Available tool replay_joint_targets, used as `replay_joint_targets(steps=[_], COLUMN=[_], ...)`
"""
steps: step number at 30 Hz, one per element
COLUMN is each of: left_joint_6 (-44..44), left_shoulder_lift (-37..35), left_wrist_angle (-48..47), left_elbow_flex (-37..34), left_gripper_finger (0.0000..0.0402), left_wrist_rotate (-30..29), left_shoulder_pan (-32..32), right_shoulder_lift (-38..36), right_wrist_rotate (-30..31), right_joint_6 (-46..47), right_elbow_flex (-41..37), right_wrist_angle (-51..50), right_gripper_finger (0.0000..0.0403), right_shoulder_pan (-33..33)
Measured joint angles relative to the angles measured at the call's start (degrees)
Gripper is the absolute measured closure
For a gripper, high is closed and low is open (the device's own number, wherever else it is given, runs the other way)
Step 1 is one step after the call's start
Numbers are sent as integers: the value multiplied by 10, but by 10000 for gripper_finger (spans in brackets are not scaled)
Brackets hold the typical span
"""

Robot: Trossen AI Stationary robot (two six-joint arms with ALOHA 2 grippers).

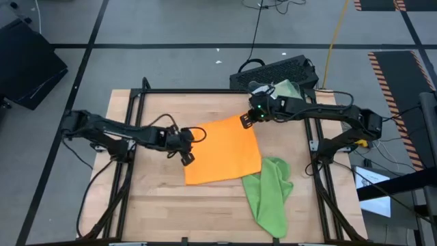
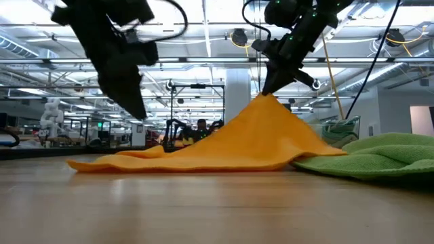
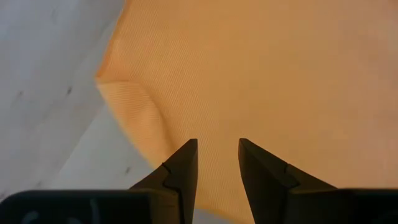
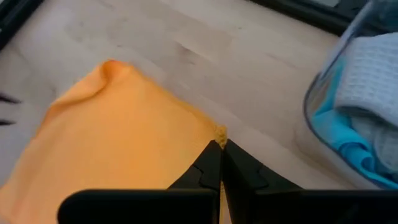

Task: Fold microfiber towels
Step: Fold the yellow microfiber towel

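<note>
While the right gripper point(image 1: 244, 121) pinches the orange towel point(image 1: 222, 150) by its far corner, lifting it, the left gripper point(image 1: 186, 157) hovers part-open, holding nothing, over the towel's left edge.

We cannot see the clear bin point(image 4: 323, 106) whole; the picture's edge cuts its folded cloths point(image 4: 373, 81).

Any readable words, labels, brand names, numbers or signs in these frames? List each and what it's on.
None can be read: the orange towel, the green towel, the towels in the clear bin and the table show no lettering. The room behind in the low view shows no legible signs.
</note>
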Motion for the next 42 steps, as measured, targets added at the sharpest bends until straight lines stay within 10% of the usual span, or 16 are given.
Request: replay_joint_targets(steps=[13,27,42], left_joint_6=[122,93,84], left_shoulder_lift=[144,152,111], left_wrist_angle=[132,36,23], left_elbow_flex=[1,0,-1], left_gripper_finger=[283,284,284], left_wrist_rotate=[-47,-67,57], left_shoulder_pan=[63,156,245], right_shoulder_lift=[3,1,1], right_wrist_rotate=[-62,-91,-93], right_joint_6=[-23,-65,-73], right_elbow_flex=[0,0,0], right_wrist_angle=[2,-34,-45], right_gripper_finger=[403,403,403], right_shoulder_pan=[-2,-5,-5])
